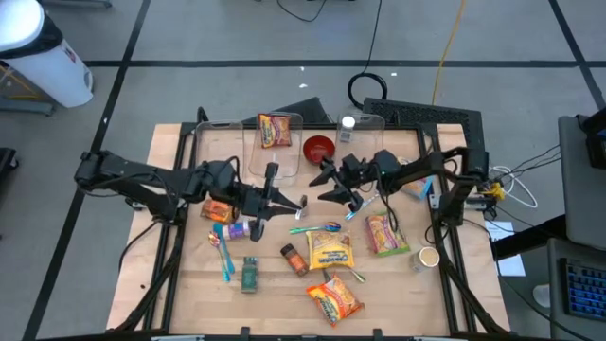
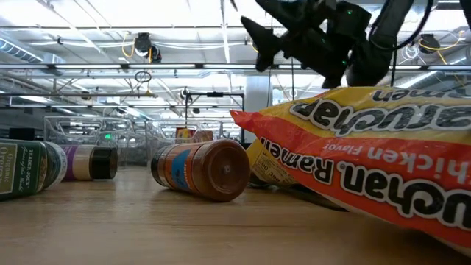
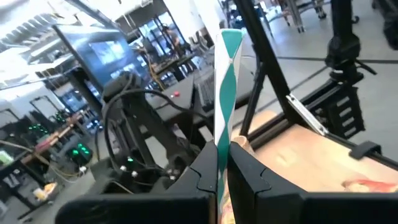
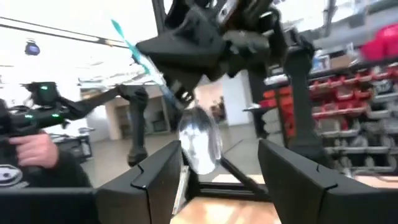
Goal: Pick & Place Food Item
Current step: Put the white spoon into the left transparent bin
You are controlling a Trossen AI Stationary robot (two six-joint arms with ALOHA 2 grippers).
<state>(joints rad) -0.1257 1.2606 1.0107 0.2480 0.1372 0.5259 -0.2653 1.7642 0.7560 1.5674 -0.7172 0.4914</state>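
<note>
Dark fingers of my left gripper (image 3: 222,152) are pinched on the striped handle of a spoon (image 4: 200,144), held up off the table (image 1: 189,284). Its long axis runs roughly upright, bowl end down. My right gripper (image 4: 221,146) is half open, with the bowl in its gap, nearer one finger, not touching. No food is held. Closest food, I judge, is the yellow ramen packet (image 1: 329,251), flat on the table below both grippers, toward the front edge, a bit nearer the right one; the spoon needs clearing first
</note>
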